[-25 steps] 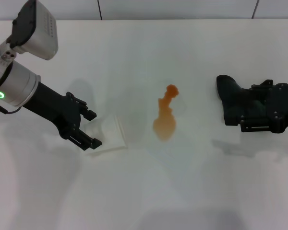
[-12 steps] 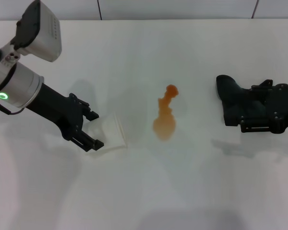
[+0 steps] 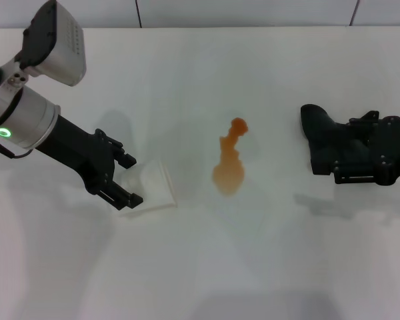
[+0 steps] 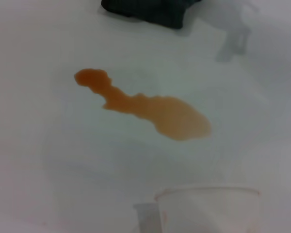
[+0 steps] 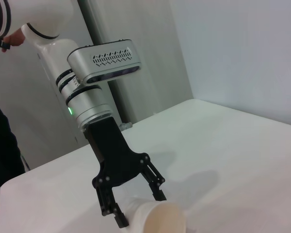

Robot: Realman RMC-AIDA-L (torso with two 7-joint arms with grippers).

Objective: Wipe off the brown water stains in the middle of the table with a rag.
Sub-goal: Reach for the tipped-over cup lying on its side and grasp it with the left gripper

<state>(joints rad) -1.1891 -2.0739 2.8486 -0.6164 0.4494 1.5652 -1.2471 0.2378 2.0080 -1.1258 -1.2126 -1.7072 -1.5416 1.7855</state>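
Note:
The brown water stains lie mid-table as an orange-brown puddle, also in the left wrist view. The black rag hangs bunched at the tip of my right gripper, right of the stain and slightly above the white table; the rag also shows in the left wrist view. My left gripper is left of the stain, its fingers open around a translucent cup tipped on its side with the rim toward the stain. The right wrist view shows that gripper and cup.
The table's back edge meets a grey wall. A person's arm shows behind the left arm in the right wrist view. Bare white tabletop lies in front of the stain and between it and both grippers.
My left arm has barely moved. The right arm, the rag and the stain have not moved.

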